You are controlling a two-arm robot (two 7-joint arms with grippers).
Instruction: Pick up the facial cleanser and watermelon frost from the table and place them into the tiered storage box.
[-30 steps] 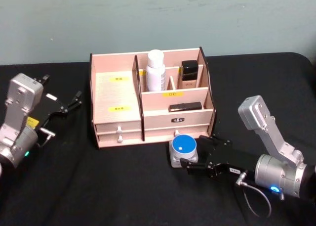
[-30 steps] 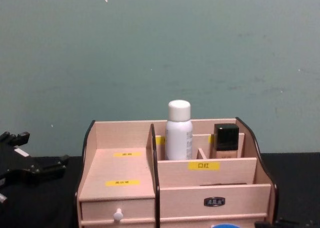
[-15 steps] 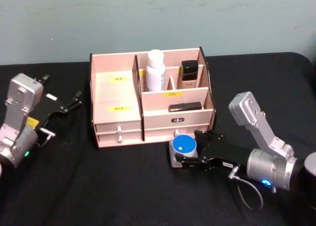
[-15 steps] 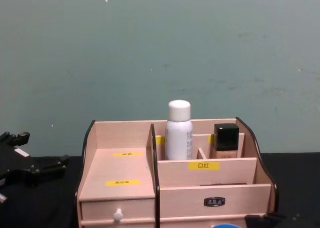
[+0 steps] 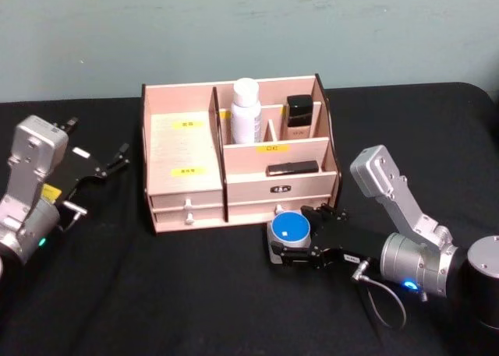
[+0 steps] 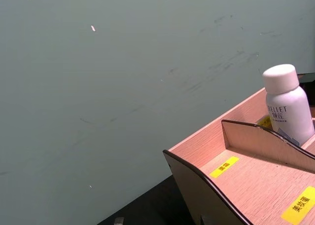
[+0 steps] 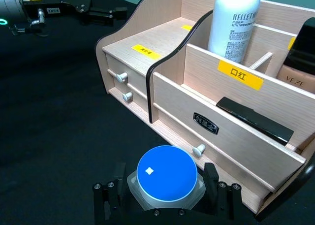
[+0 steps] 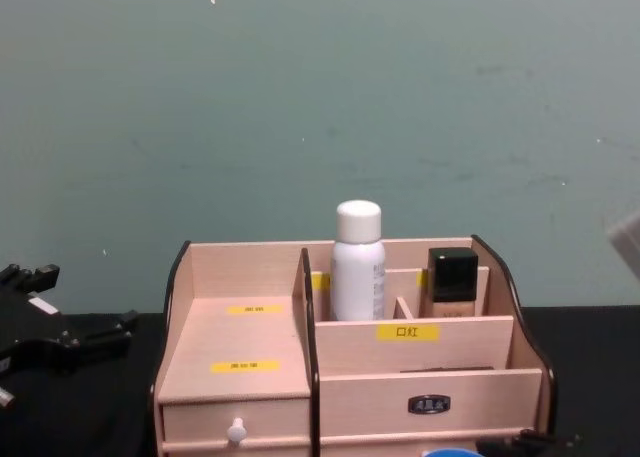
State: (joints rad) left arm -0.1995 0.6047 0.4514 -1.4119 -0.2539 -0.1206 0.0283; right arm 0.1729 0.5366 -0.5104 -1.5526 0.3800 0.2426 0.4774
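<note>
Just in front of the box (image 5: pixel 181 142), on the black table (image 5: pixel 195 301), the jar (image 5: pixel 289 230) stands upright with its blue lid up, near the lower drawer's white knob (image 7: pixel 199 149). The right gripper (image 5: pixel 299 236) lies low over the table, reaching in from the robot's right, and the jar sits between its two black fingers (image 7: pixel 212 181). Its jaws are spread wide enough to take the jar, one on each side and close to the clear walls. They lift nothing, and whether they touch the jar I cannot tell. The cleanser (image 5: pixel 245 111) is upright in the box, in the rear compartment beside the tall divider, its cap rising above the back wall. To its right, past a thin partition, a beige bottle (image 5: pixel 299 116) with a black cap stands in the same back row. A flat black case (image 5: pixel 292 168) lies in the tier below. The left gripper (image 5: pixel 118 158) is off to the left of the box, well apart from it; it is open and holds nothing.
</note>
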